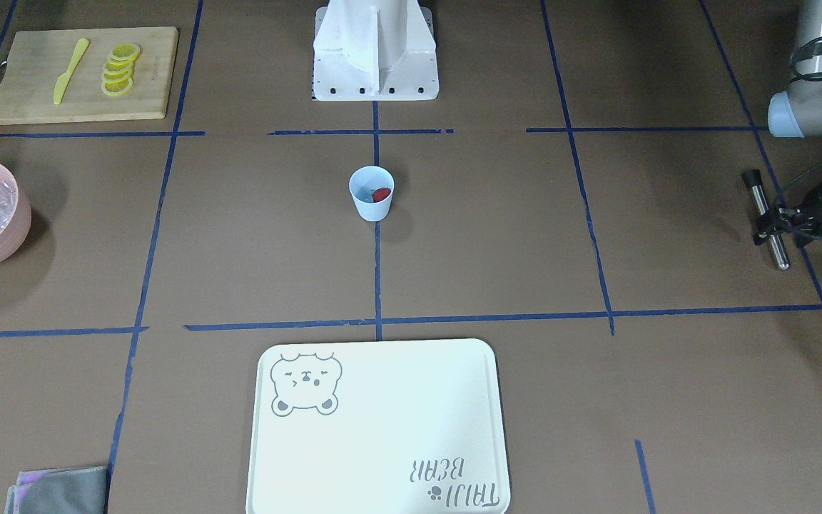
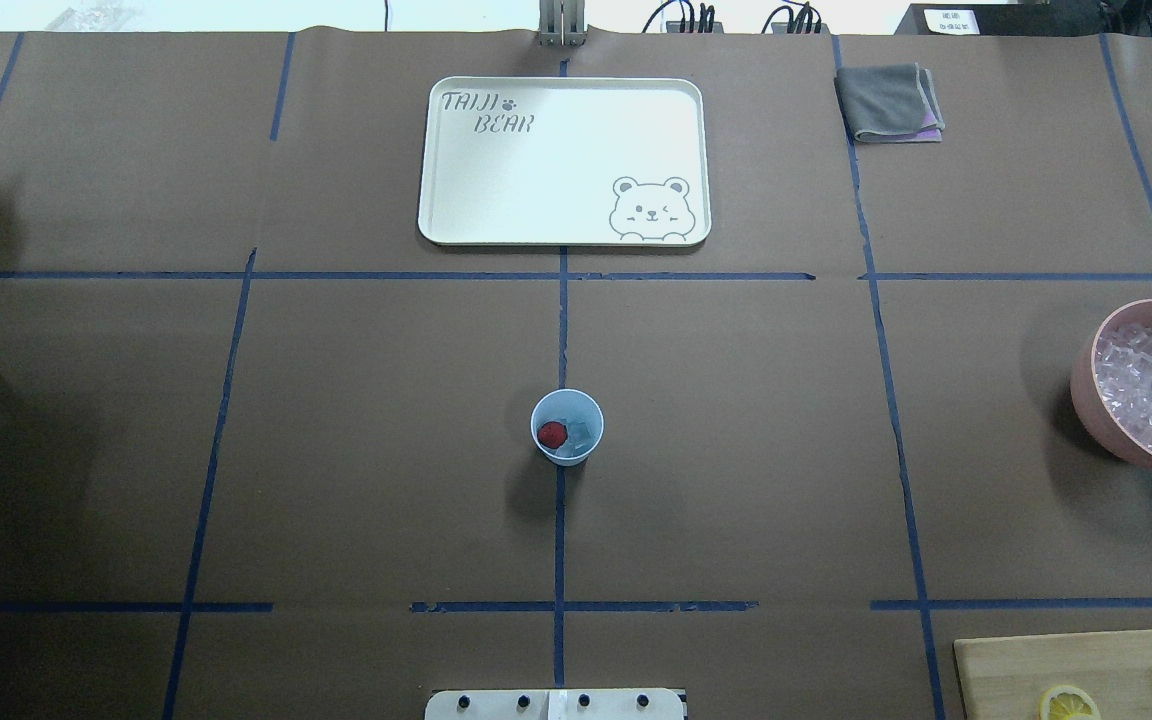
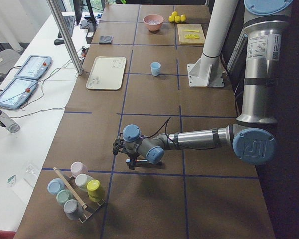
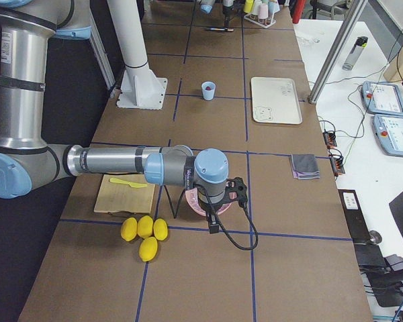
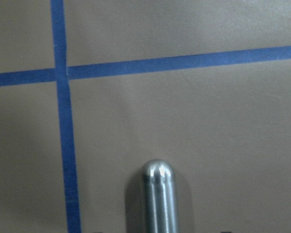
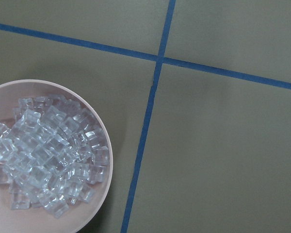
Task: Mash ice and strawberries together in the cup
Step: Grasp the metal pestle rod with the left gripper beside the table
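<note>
Cup [image 1: 371, 208]: pale blue, upright, on the brown surface [image 2: 336, 450] over a single blue tape line, in front of the white robot base. Contents: one red strawberry [image 2: 552, 433] on the side toward the robot's left, with clear ice [image 2: 581, 432] touching it on the other side. Far to the cup's left, at the edge of the overhead view, the left tool [image 1: 768, 230] sits low over the surface, closing around a steel rod [image 1: 759, 200] with a black cap. The left wrist view shows the rod's rounded end over bare surface beside a tape crossing. Beyond the cup, away from the robot, lies a pale tray [image 2: 556, 170] printed with a bear. Right of the tray, and well apart from the cup, is a folded grey cloth [image 2: 888, 100]. Far to the cup's right stands a pink bowl [image 2: 1086, 385] heaped with ice cubes [image 6: 43, 155]. The right tool [image 4: 213, 218] hangs over that bowl; its fingers are spread. Nearer the robot than the bowl is a wooden board [image 1: 26, 78] carrying lemon slices [image 1: 120, 70] and a yellow knife [image 1: 70, 70].
</note>
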Motion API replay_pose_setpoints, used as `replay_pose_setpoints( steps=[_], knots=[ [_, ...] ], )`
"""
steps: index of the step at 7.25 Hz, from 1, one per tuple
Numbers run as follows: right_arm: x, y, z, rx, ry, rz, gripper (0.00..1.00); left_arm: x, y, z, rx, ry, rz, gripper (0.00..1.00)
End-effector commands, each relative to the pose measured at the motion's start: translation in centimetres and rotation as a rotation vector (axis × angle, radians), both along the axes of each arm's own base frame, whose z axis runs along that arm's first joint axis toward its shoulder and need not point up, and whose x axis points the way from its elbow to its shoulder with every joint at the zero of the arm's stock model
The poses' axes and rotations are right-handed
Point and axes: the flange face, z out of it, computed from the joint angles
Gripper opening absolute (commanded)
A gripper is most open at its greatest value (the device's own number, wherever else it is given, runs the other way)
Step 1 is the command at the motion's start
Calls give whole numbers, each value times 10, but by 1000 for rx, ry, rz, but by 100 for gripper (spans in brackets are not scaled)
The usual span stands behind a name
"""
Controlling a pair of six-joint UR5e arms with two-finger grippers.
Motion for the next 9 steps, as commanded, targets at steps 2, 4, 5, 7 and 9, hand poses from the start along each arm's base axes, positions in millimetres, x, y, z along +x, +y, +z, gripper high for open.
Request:
replay_pose_setpoints(
  steps=[2, 4, 5, 7, 9],
  knots=[
    [0, 0, 0, 0, 0, -1, 99, 2, 1, 1, 2, -2, 8, 13],
    [0, 0, 0, 1, 0, 0, 99, 2, 1, 0, 9, -3, 10, 3],
    [0, 0, 0, 1, 0, 0, 99, 2, 0, -2, 14, -1, 11, 1],
    [-1, 0, -1, 2, 0, -1, 99, 2, -11, -63, 118, 49, 3, 0],
    [0, -1, -3, 4, 0, 1, 99, 6, -28, -169, 315, 125, -9, 0]
  ],
)
